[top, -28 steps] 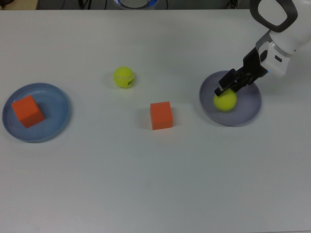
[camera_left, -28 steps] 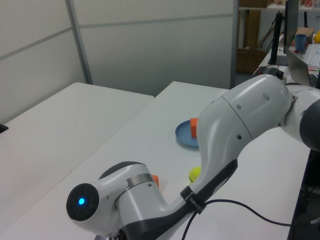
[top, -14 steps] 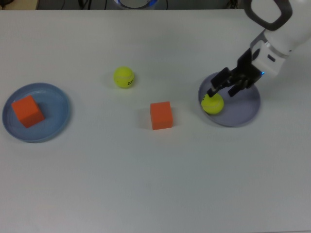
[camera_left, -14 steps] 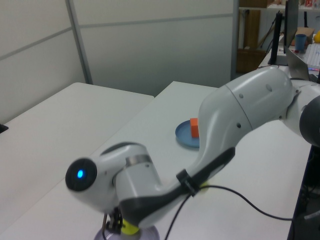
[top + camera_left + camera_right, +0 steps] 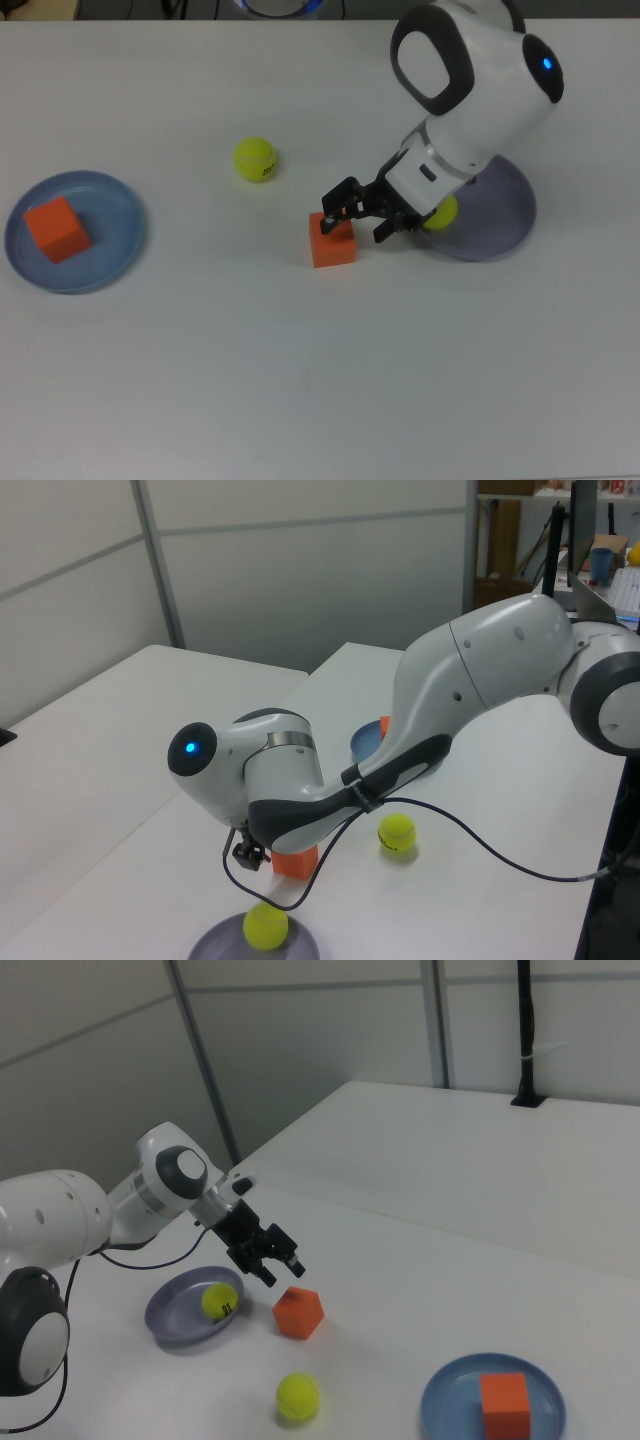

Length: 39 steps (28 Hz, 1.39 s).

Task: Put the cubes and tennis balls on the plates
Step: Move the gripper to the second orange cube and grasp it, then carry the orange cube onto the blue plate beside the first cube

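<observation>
Gripper (image 5: 277,1263) fingers spread, above the centre orange cube (image 5: 332,239). Likely light, rigid, matte: pinch opposite flat faces.

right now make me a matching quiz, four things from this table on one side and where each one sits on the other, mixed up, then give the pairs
Things:
1. cube at the top view's left
2. cube near the middle
3. tennis ball with the dark mark
4. tennis ball beside the arm

Places:
A. on the lavender plate
B. on the bare table, well clear of the gripper
C. on the blue plate
D. on the bare table, right under the open gripper

Pairs: 1-C, 2-D, 3-B, 4-A
</observation>
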Each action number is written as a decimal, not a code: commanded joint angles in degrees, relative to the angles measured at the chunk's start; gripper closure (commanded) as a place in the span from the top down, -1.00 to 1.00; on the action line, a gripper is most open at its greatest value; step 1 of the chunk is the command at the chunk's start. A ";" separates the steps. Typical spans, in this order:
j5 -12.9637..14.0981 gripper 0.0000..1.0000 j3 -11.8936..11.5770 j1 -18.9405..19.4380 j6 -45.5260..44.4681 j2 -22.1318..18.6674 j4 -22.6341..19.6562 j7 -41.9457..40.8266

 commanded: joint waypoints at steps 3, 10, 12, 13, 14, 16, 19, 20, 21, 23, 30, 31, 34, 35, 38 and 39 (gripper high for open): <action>1.18 1.00 -0.90 -0.37 1.00 0.50 -1.11 -0.10; 1.00 1.00 -0.99 -1.60 0.92 1.03 -2.87 -0.36; 1.00 1.00 -1.08 -1.95 0.91 1.03 -3.40 -0.36; 0.91 1.00 -1.17 -2.12 0.91 1.03 -3.57 -0.45; 0.82 1.00 -1.25 -2.13 0.91 1.03 -3.75 -0.45; 0.82 1.00 -1.43 -2.13 0.74 1.03 -4.54 -0.45; 0.91 0.41 -2.13 -2.13 0.56 1.03 -5.24 -0.62; 1.00 -0.08 -2.13 -2.13 0.56 1.03 -5.33 -0.80; 1.00 -0.73 -2.22 -2.13 0.56 1.03 -5.42 -1.06; 1.35 -1.00 -2.22 -2.13 0.74 1.03 -5.42 -0.71; 1.53 -1.00 -2.22 -2.48 0.48 0.76 -4.81 -0.89; 1.87 -1.00 -2.22 -2.74 0.56 0.59 -4.63 -0.89; 5.46 -1.00 -2.40 -3.88 0.48 -0.11 -1.75 -1.50; 6.35 -1.00 -2.48 -4.41 0.39 -0.46 -1.30 -1.94; 8.64 -1.00 -3.80 -5.81 0.30 -2.04 -0.50 -2.91; 9.17 -1.00 -5.63 -6.08 0.21 -3.27 -0.59 -3.00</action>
